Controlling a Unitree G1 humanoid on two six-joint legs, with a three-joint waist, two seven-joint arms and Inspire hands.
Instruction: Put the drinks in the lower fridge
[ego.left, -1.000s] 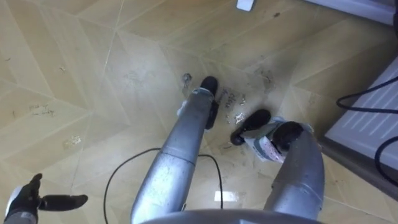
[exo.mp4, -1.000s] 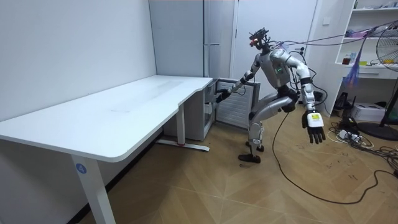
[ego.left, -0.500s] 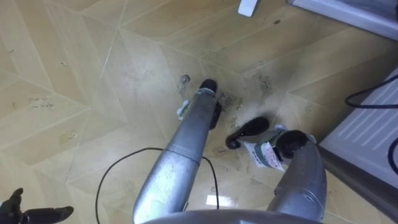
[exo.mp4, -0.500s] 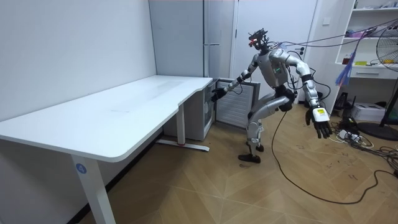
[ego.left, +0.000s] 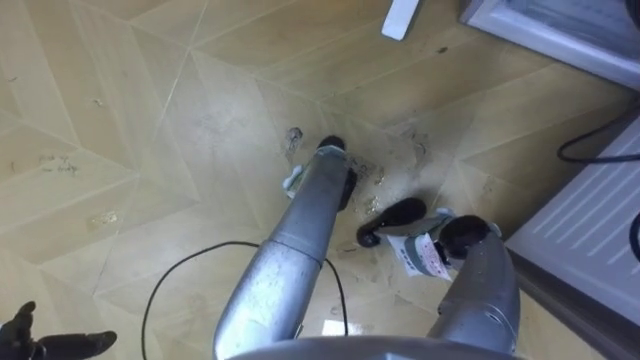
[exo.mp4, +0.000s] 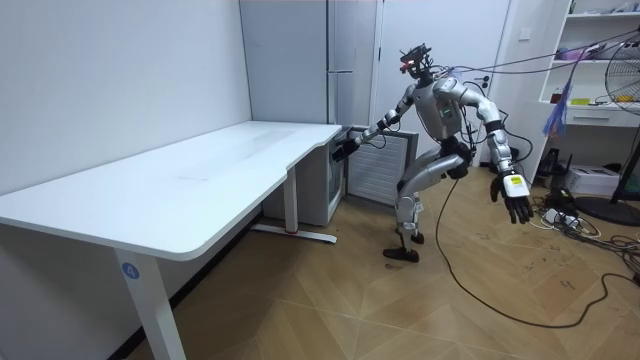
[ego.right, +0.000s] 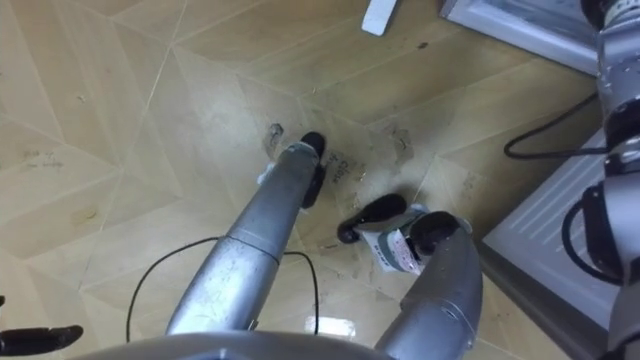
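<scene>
Left hand (ego.left: 22, 345): low in the eye view's lower left corner, over the floor (ego.left: 120, 150). Fingers are spread and straight, holding nothing and touching nothing. In the room view you see it hanging out to the side, well apart from the fridge.

Worktop (exo.mp4: 200, 180): the robot stands off its far end corner, leaning in toward the lower fridge (exo.mp4: 320, 190), which sits just beside that corner.

Right hand (exo.mp4: 343, 150): the arm is stretched out toward that same worktop corner, with the hand at the lower fridge's opening. The hand is too small and dark to read. You cannot tell whether the fingers are touching anything there. The ribbed white door runs along the eye view's right side.

Drinks: 0 in the left hand. You cannot tell where they lie, so you get no bearing from the fingers and no long axis.

Judgement: the step in hand looks like working at the fridge's opening. The task is barely begun, with 0 drinks stowed as far as can be judged. The right hand is much the nearer of the 2 to the fridge. The left is the free 1, so it probably does the fetching. Find the drinks before you commit to a reach. Risk: the lean is deep with the right arm near full stretch, and the open door could catch the legs.
</scene>
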